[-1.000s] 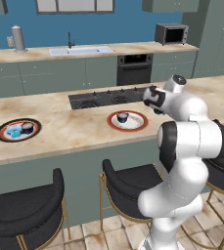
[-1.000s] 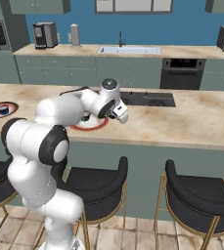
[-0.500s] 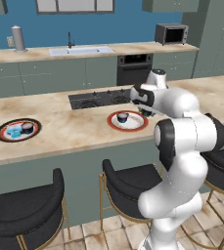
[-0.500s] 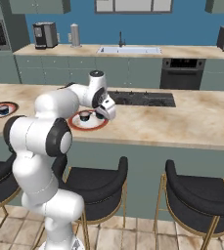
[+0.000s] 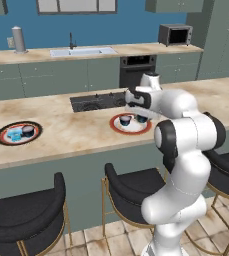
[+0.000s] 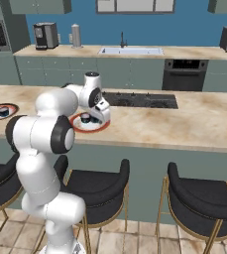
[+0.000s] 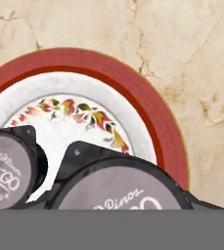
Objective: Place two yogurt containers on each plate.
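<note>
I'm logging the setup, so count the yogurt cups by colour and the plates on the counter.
Light blue yogurt cup: 1
Dark yogurt cups: 3
Plates: 2
Total: 6

Glossy white arm (image 5: 186, 150) w/ rounded, bulbous segments, dark grey/black bands & round caps at joints, smooth shell, white hand section w/ dark face.

Colours on the beige marbled counter (image 7: 191, 53):
Near plate (image 7: 152, 112) showing white centre, floral ring, red rim; two dark yogurt cups (image 7: 118, 190) wearing grey lids. Far plate (image 5: 6, 136) dark-edged, red-ringed, carrying light-blue cup (image 5: 15, 133).
</note>
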Motion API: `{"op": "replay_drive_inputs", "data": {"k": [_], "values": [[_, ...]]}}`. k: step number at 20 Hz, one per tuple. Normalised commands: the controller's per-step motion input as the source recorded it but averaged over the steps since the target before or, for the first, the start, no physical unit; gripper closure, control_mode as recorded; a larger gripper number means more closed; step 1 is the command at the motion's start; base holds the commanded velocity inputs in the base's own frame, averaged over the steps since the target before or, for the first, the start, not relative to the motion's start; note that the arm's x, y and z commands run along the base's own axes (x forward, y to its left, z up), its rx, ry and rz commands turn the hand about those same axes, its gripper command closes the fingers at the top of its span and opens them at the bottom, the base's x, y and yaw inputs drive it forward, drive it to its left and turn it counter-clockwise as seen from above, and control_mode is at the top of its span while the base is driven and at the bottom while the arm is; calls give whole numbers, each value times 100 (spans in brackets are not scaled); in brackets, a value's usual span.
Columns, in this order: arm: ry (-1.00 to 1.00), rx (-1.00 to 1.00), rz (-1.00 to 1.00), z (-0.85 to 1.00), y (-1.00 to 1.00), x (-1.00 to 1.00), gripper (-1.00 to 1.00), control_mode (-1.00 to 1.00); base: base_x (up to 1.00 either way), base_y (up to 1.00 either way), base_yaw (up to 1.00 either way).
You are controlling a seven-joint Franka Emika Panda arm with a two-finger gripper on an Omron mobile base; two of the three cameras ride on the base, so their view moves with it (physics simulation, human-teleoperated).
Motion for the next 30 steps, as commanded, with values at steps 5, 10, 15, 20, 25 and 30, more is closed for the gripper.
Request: {"op": "replay_drive_inputs", "data": {"k": [5, 10, 15, 20, 25, 30], "values": [[1, 0, 5, -24, 0, 0, 100, -100, 0, 0, 0], [0, 0, 4, -21, 0, 0, 100, -100, 0, 0, 0], [0, 0, 2, -18, 8, 0, 100, -100, 0, 0, 0], [0, 0, 0, -6, 13, 0, -100, -100, 0, 0, 0], [0, 0, 0, 2, 6, 0, -100, -100, 0, 0, 0], [0, 0, 0, 9, 0, 0, -100, -100, 0, 0, 0]]}}
